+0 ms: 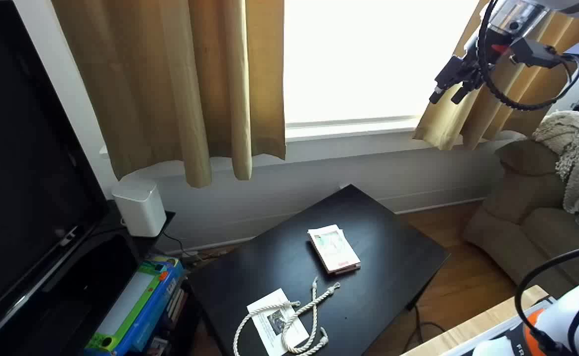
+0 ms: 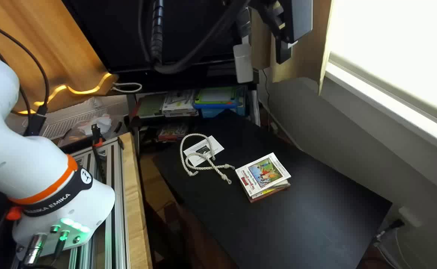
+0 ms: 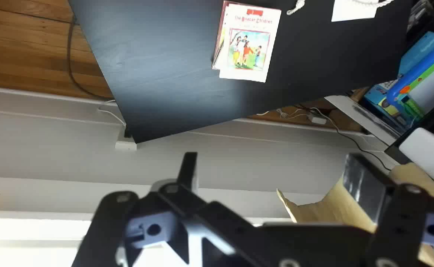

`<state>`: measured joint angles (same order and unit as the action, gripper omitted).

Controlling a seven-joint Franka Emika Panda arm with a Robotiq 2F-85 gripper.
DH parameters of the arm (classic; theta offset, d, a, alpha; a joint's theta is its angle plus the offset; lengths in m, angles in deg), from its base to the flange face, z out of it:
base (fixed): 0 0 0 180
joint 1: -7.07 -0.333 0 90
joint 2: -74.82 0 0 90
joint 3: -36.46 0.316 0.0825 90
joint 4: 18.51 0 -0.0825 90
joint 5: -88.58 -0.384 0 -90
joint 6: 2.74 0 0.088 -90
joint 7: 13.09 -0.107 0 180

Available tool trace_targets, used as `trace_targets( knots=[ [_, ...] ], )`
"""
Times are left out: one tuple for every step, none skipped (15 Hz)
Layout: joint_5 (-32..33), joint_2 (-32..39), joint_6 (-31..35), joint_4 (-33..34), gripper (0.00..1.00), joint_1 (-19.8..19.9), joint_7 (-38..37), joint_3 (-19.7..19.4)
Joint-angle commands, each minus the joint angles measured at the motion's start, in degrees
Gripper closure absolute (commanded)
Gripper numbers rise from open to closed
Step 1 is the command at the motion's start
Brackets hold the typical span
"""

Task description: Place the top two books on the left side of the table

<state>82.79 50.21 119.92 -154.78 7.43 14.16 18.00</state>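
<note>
The top two thin, rectangular paper books (image 2: pixel 262 175), the upper white-covered, lie stacked flat on the low, black, rectangular table (image 2: pixel 315 224), between its long edges. The upper book's long axis runs roughly parallel to the short edges; its title end points to the long edge farther from the grey wall (image 3: pixel 239 167). The black fingers (image 3: pixel 363 185) stand wide apart. Beyond one short edge, a black stand (image 2: pixel 188 81) holds further books (image 2: pixel 178 102) and a green-and-blue plastic board (image 2: pixel 218 96).
</note>
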Motion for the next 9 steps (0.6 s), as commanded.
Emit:
trace_targets(
  knots=[
    [-0.6, 0.2, -0.2, 0.1, 0.0, 1.3, 0.5, 1.2],
    [-0.6, 0.2, -0.2, 0.1, 0.0, 1.3, 0.5, 1.2],
    [-0.6, 0.2, -0.2, 0.1, 0.0, 1.3, 0.5, 1.2],
    [-0.6, 0.2, -0.2, 0.1, 0.0, 1.3, 0.5, 1.2],
    [-0.6, 0.2, -0.2, 0.1, 0.0, 1.3, 0.5, 1.2],
    [-0.6, 0.2, -0.2, 0.1, 0.0, 1.3, 0.5, 1.2],
    [-0.5, 3.0, 0.5, 1.0, 0.0, 0.9, -1.6, 2.3],
    [0.7, 5.2, 2.3, 1.2, 0.0, 0.9, -3.2, 3.8],
    [0.8, 7.6, 2.5, 1.7, 0.0, 0.4, -4.7, 5.1]
  ],
)
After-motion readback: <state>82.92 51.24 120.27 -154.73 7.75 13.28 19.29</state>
